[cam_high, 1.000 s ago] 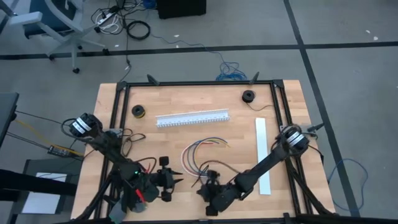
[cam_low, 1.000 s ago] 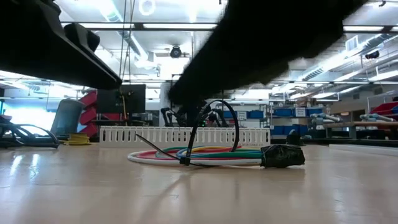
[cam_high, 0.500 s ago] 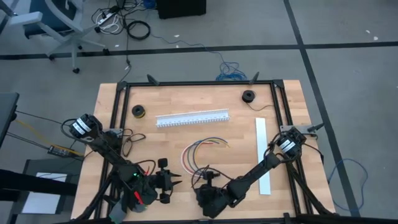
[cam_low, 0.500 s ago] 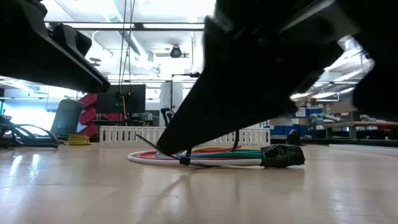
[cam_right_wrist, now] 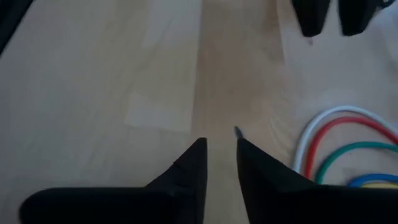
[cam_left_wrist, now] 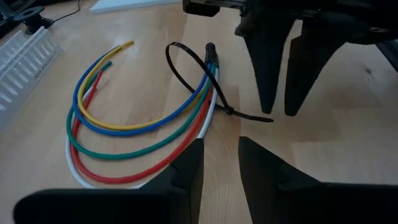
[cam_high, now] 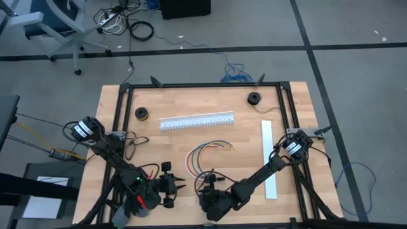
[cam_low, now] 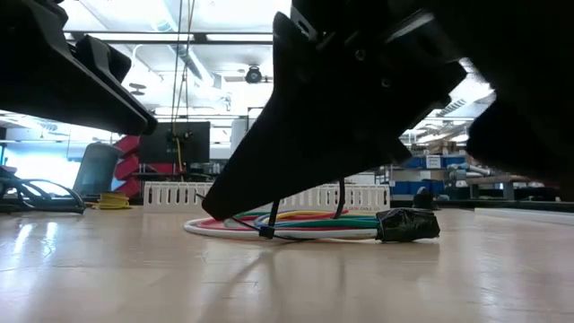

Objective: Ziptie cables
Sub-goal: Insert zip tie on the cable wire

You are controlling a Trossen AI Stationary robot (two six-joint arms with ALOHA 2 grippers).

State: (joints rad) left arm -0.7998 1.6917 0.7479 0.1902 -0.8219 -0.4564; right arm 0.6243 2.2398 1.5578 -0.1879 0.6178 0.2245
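Right gripper (cam_right_wrist: 219, 142) is easing its two fingers a little apart after being pressed together a moment ago, and it is moving down and in toward the zip tie's tail by the cables (cam_low: 323, 222). We are seeing nothing between those fingers now; a small dark tip, which we are taking to be the end of the zip tie's tail, is sticking up above the wood just ahead of them. The cables are lying in a curved bundle near the middle of the table, red, green, blue, yellow and white side by side, and they are not shifting. The zip tie (cam_left_wrist: 229, 111) is sitting around one end of the bundle, but its loop is standing up wide and slack above the wires instead of hugging them. We are judging that the tail is still free and the tie is not yet cinched, so the binding is only partly done and another pull is needed. Left gripper (cam_left_wrist: 220, 140) is waiting just beside the bundle, its fingers slightly parted and empty.
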